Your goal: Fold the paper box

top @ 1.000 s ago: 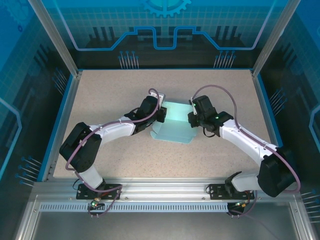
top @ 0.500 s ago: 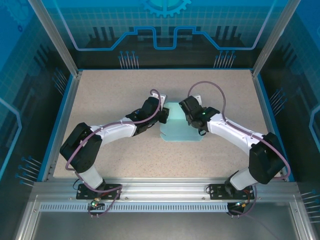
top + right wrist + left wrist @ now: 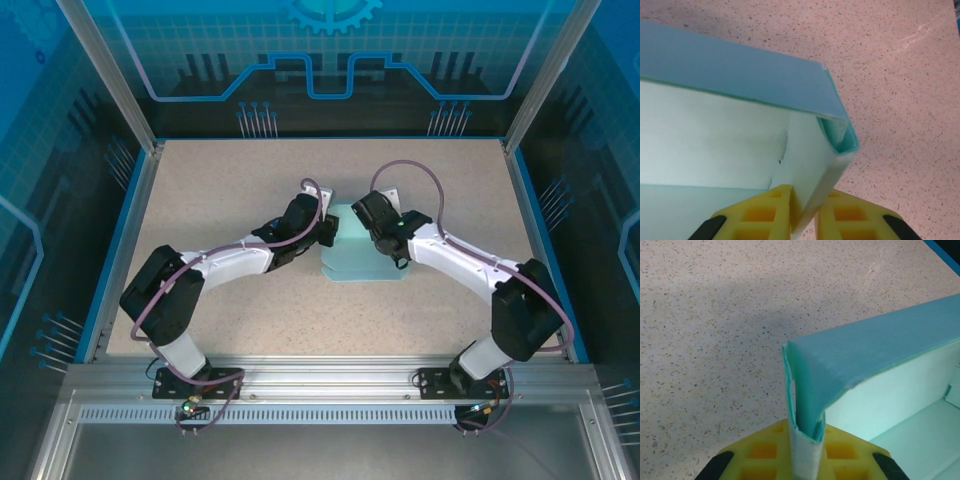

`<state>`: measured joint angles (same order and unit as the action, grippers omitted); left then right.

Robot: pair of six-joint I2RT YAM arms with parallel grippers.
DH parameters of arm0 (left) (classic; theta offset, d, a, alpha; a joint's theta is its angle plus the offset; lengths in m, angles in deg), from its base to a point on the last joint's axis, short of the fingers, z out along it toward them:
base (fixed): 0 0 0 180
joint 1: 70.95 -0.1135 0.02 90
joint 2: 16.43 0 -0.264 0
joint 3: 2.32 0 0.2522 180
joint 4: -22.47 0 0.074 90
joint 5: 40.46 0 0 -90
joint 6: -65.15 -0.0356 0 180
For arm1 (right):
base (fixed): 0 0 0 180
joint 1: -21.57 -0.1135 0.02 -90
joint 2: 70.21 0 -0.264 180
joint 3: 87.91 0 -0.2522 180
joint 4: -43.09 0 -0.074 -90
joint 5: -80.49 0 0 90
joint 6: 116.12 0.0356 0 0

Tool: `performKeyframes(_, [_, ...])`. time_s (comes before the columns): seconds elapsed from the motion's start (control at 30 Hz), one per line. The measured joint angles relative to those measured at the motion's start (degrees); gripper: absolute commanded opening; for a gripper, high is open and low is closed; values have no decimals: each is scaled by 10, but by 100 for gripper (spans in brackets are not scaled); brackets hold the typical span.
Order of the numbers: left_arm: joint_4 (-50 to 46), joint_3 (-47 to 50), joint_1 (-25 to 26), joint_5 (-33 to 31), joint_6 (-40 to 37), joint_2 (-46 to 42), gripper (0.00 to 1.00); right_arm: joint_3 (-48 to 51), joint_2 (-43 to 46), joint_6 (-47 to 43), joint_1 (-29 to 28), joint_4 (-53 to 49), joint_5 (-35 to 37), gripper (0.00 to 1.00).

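The paper box is pale cyan card, half formed, lying mid-table between the two arms. My left gripper is shut on the box's left wall. In the left wrist view its yellow fingers pinch a doubled fold of card, and a darker flap bends off to the right. My right gripper sits at the box's far right corner. In the right wrist view its fingers straddle the folded side wall and are opening around it, with the back wall upright beyond.
The speckled tabletop is ringed by a blue rim and metal frame posts. Both arms reach inward from their bases on the near rail, and cables loop above each wrist.
The right arm turned its gripper, which stayed at the box's far right corner. The box's outline shifted slightly right. The left gripper held still.
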<state>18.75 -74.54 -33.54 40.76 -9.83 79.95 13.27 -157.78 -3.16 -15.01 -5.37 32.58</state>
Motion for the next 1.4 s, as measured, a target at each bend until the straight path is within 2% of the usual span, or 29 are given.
performKeyframes(0.2, [1, -3, 0, 0, -2, 0, 0, 21, 47, -21, 35, 21, -82, 29])
performKeyframes(0.67, [-8, -6, -1, 0, -15, 1, 0, 43, 70, -20, 79, 59, -189, 55])
performKeyframes(0.93, [-31, -17, -1, 0, -30, 12, 0, 63, 140, -21, 113, 92, -299, 60])
performKeyframes(1.17, [-149, -78, -16, 32, -80, 46, 1, 66, 203, -38, 181, 99, -396, 61])
performKeyframes(1.4, [-339, -180, -58, 97, -145, 107, 7, 75, 187, -49, 209, 99, -422, 60])
